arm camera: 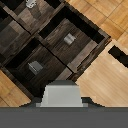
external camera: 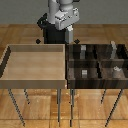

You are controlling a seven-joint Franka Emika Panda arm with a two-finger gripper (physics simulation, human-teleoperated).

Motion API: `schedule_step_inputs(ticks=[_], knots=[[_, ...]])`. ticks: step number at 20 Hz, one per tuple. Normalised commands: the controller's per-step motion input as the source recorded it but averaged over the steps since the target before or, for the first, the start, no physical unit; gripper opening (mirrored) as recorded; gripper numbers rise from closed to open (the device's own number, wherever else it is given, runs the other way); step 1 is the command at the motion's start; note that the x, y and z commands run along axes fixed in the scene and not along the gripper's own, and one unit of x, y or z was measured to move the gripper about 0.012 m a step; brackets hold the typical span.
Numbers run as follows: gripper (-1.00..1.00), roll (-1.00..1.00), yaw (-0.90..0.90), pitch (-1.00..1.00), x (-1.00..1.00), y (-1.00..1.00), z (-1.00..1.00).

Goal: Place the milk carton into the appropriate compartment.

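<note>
In the wrist view the milk carton [arm camera: 61, 95], pale grey with a whiter top, sits right under the hand, filling the space between the jaws. My gripper [arm camera: 61, 102] is shut on it and holds it high, over the edge where the light wooden bin [arm camera: 102, 75] meets the dark compartment bin [arm camera: 75, 65]. My fingers are hidden behind the carton. In the exterior view the gripper [external camera: 69, 29] hangs behind and above the bins, near their dividing wall. There I cannot tell the carton apart from the hand.
The dark bin [external camera: 97, 61] has several compartments. A small grey cube [external camera: 85, 72] and a pale object [external camera: 116, 71] lie in the near ones, taller grey boxes [external camera: 83, 50] [external camera: 115, 48] in the far ones. The light bin [external camera: 7, 65] stands at the exterior view's left.
</note>
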Motion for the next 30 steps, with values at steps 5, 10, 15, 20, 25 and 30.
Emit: schedule_step_inputs(ticks=[5, 10, 15, 20, 25, 30], knots=[[-1.00, 0.00, 0.00, 0.00, -0.07, 0.80, 0.00], [-1.00, 0.00, 0.00, 0.00, -1.00, 0.05, 0.00], [-1.00, 0.00, 0.00, 0.00, -0.10, 0.40, -0.20], [-1.00, 0.00, 0.00, 0.00, 0.00, 0.00, -0.80], [-1.00, 0.00, 0.00, 0.00, 0.00, 0.00, -1.00], [-1.00, 0.00, 0.00, 0.00, 0.00, 0.00, -1.00]])
